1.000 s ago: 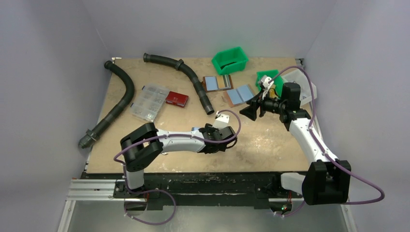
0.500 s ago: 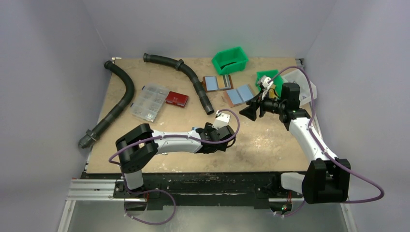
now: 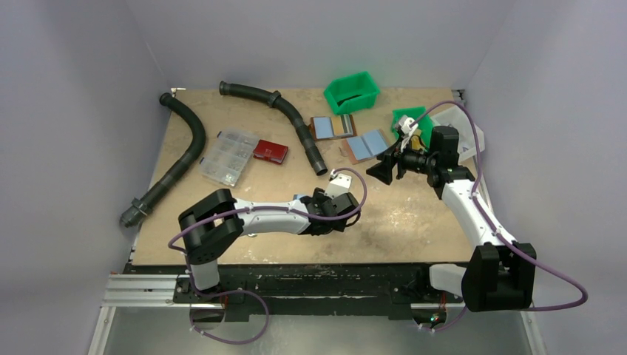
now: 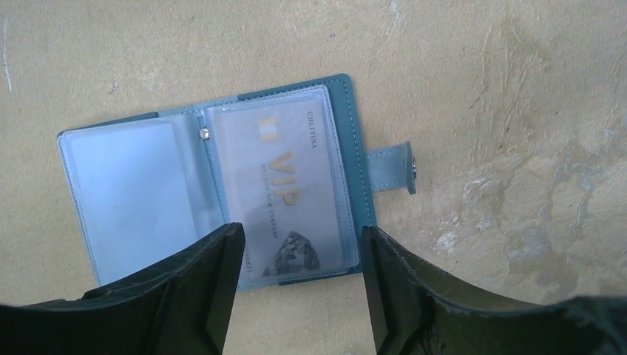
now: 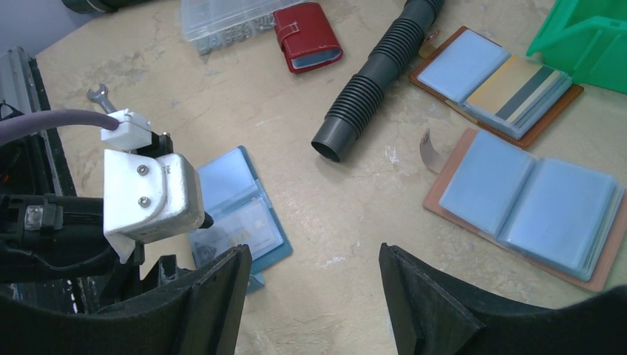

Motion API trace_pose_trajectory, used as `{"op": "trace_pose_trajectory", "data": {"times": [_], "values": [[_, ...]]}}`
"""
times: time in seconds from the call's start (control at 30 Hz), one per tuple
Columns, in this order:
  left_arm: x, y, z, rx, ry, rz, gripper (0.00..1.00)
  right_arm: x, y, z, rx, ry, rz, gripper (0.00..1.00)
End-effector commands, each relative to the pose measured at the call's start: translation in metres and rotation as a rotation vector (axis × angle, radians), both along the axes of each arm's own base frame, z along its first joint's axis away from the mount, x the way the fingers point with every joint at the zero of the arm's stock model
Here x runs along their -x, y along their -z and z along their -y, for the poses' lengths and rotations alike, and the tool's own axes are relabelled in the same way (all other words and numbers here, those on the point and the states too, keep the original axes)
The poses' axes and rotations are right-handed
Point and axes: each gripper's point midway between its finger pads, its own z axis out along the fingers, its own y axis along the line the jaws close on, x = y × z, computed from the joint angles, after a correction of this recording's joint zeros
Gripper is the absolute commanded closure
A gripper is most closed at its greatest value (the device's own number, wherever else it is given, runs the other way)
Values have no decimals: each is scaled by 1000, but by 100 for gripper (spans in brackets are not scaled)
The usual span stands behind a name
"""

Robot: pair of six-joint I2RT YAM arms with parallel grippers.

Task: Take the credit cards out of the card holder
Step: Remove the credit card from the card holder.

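Matt leathery card holder (image 4: 356, 159), glossy plastic sleeves (image 4: 126, 192)

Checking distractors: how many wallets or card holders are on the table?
4. Blue card holder, open, under the left gripper; far brown holder and near brown holder, both open, right of the hose; red wallet, closed, beside the organizer box. More may be hidden.

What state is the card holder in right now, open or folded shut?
Open, spread flat on the table: the card holder has clear sleeves face up, snap tab unfastened, a VIP card inside one sleeve.
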Motion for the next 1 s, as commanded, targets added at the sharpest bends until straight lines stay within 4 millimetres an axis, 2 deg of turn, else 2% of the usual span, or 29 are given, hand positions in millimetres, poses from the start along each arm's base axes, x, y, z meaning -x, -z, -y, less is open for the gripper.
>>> {"op": "trace_pose_trajectory", "data": {"times": [0.0,0.2,0.47,0.7,0.97], "values": [[-5,3,-4,-32,-7,17,38,-6,-19,-2,-6,-23,57,28],[-6,9,-5,-49,-8,6,39,-6,-19,-2,-6,-23,55,28],[-6,20,-15,-90,-23,-7,45,-5,-20,-2,-7,-25,56,28],[-5,34,-22,-130,-26,-32,40,-5,-21,-2,-7,-26,58,28],[-7,50,-40,-239,-57,-23,43,-4,-21,-2,-8,-27,58,28]]}}
